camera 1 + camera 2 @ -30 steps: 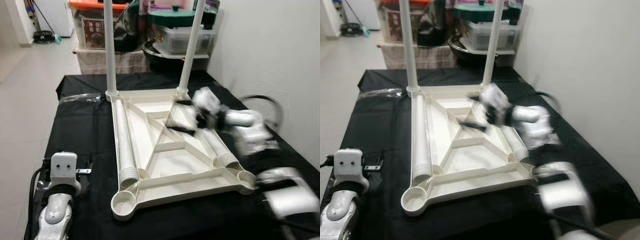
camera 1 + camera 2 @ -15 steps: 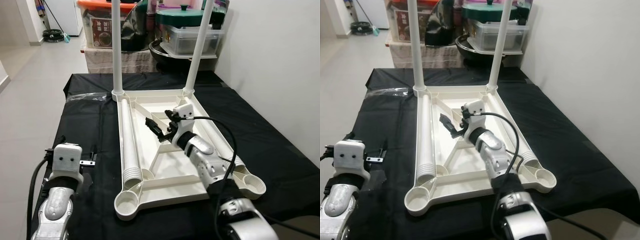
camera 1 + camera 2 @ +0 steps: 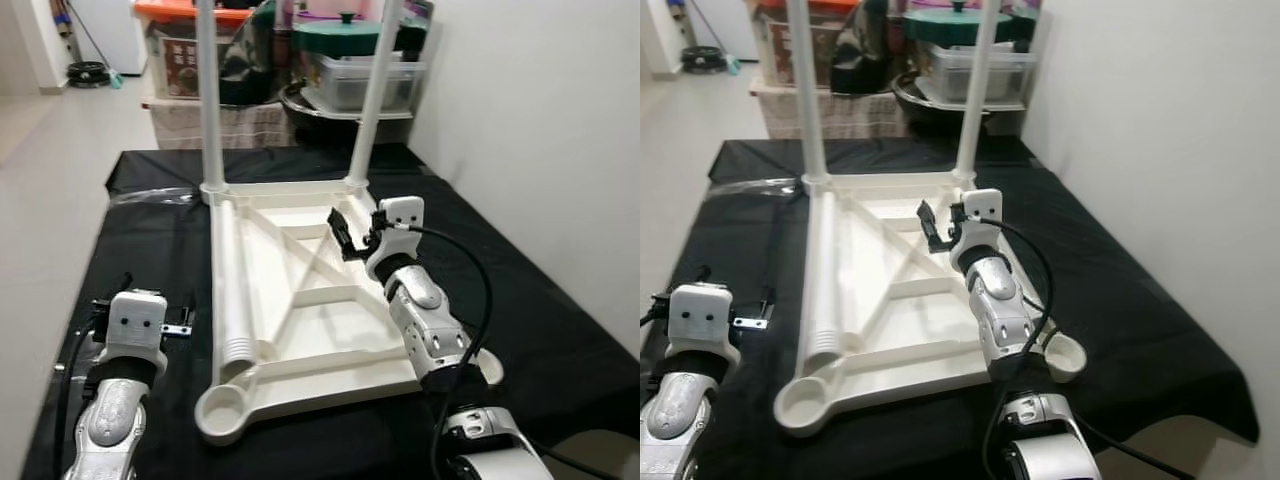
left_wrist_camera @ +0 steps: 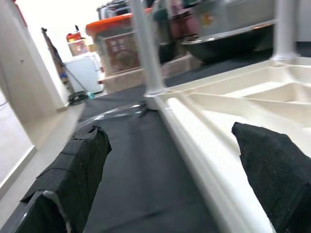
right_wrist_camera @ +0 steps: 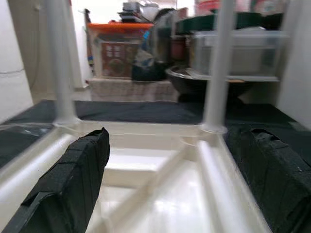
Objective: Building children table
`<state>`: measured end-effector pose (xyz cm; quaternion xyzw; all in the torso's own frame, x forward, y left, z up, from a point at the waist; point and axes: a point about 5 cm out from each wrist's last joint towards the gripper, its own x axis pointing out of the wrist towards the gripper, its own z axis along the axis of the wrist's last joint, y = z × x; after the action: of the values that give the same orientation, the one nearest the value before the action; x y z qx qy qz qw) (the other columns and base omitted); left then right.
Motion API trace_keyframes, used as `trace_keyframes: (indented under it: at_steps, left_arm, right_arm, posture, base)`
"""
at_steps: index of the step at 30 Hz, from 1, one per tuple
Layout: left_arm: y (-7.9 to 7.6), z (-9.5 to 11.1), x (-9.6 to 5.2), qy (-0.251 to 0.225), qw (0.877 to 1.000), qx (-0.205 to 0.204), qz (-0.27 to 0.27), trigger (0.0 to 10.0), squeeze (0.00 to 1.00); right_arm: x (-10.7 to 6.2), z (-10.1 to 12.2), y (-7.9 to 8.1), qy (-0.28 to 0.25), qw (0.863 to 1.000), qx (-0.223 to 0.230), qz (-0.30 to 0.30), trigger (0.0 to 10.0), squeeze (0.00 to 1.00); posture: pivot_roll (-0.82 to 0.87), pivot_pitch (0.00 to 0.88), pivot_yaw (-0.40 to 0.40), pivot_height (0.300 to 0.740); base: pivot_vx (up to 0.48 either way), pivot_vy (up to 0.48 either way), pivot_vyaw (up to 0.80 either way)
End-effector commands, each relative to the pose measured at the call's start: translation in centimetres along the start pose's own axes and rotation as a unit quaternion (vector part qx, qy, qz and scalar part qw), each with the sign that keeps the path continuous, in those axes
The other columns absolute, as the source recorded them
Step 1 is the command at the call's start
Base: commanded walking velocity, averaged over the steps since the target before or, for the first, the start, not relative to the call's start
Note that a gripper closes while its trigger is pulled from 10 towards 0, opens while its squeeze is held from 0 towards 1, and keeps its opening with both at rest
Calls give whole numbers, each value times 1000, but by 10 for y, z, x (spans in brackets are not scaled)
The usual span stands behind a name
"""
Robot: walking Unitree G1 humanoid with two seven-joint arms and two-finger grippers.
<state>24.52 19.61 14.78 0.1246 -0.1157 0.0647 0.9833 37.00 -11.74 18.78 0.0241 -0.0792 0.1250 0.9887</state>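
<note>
I see the black cloth (image 3: 520, 300) draped over the work surface, matte and creased. On it lies the white plastic tabletop (image 3: 300, 300), upside down, ribbed with diagonal braces. Two smooth round legs (image 3: 210, 90) stand upright in its far corner sockets; a ribbed leg (image 3: 236, 300) lies along its left rail. My right gripper (image 3: 352, 235) hovers above the tabletop's far half, fingers spread, holding nothing. My left gripper (image 4: 165, 170) sits just left of the tabletop's near corner, fingers apart.
</note>
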Motion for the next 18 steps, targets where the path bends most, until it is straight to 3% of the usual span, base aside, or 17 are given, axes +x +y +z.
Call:
trace_keyframes:
  at_steps: [1, 4, 9, 13, 15, 16, 18]
  left_arm:
    - [-1, -1, 1, 5, 1000, 8, -4, 10000, 0]
    - [-2, -1, 1, 5, 1000, 9, -4, 10000, 0]
    - [-1, -4, 0, 15, 1000, 1, 1, 10000, 0]
    - [0, -5, 0, 15, 1000, 1, 2, 10000, 0]
    - [0, -6, 0, 16, 1000, 1, 3, 10000, 0]
    - [0, -7, 0, 17, 1000, 1, 3, 10000, 0]
    - [0, -7, 1, 17, 1000, 1, 3, 10000, 0]
  right_arm:
    - [1, 5, 2, -4, 1000, 6, 3, 10000, 0]
    - [1, 6, 3, -4, 1000, 7, 4, 10000, 0]
    - [3, -5, 6, 82, 996, -16, 39, 10000, 0]
    - [2, -1, 6, 98, 992, -29, 78, 10000, 0]
    - [0, 5, 4, 99, 986, -64, 117, 10000, 0]
    - [-5, 15, 0, 69, 973, -143, 166, 10000, 0]
    - [-7, 17, -5, 67, 968, -164, 177, 10000, 0]
  posture:
    - [52, 0, -88, 740]
    - [52, 0, -90, 740]
    - [51, 0, -90, 740]
    - [45, 0, -86, 740]
    - [43, 0, -84, 740]
    - [41, 0, -80, 740]
    - [35, 0, -77, 740]
  base:
    - [0, -480, 0]
    - [0, -480, 0]
    - [0, 0, 0]
    - [0, 0, 0]
    - [0, 0, 0]
    - [0, 0, 0]
    - [0, 0, 0]
